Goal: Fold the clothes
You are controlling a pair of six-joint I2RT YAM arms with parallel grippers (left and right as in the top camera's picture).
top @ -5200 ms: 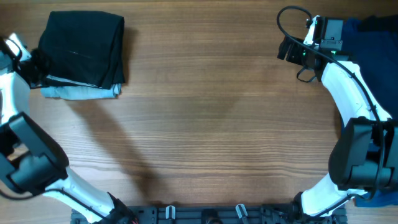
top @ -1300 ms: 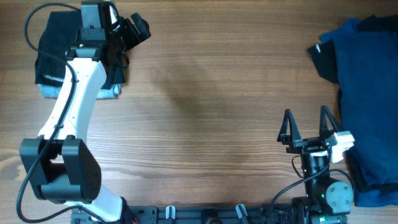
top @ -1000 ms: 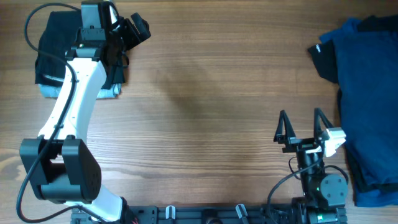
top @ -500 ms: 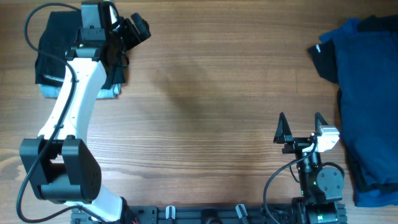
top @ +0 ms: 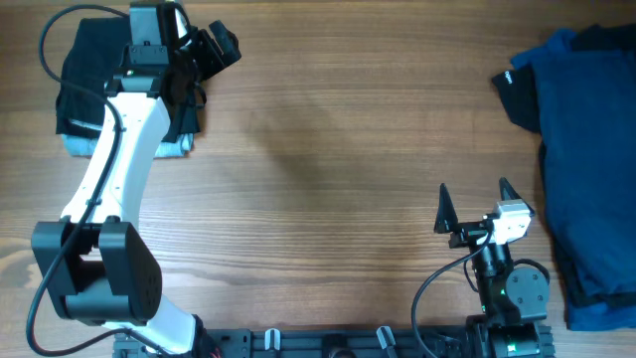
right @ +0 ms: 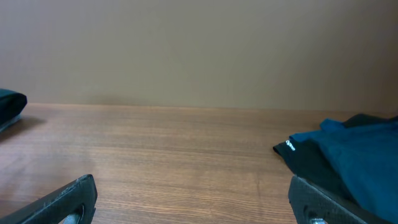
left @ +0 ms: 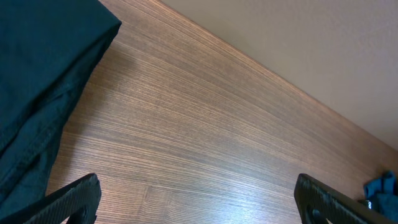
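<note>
A folded black garment (top: pixel 84 70) lies at the far left on a pale blue piece (top: pixel 89 149). My left arm reaches over this stack. Its gripper (top: pixel 214 48) stands open just right of the stack, holding nothing. The left wrist view shows the black fabric (left: pixel 37 74) at the left and bare wood between the fingers of the left gripper (left: pixel 199 202). A loose heap of dark blue clothes (top: pixel 586 159) with a black piece (top: pixel 519 94) lies along the right edge. My right gripper (top: pixel 474 204) stands open and empty near the front, left of that heap (right: pixel 348 155).
The wooden table (top: pixel 328 179) stretches between the two groups of clothes. The arms' mounting rail (top: pixel 328 343) runs along the front edge. A beige wall (right: pixel 199 50) rises behind the table's far edge.
The right arm has drawn back from the far right to the front edge and now holds still. The left arm has swung from the left edge over the folded stack and now holds still.
</note>
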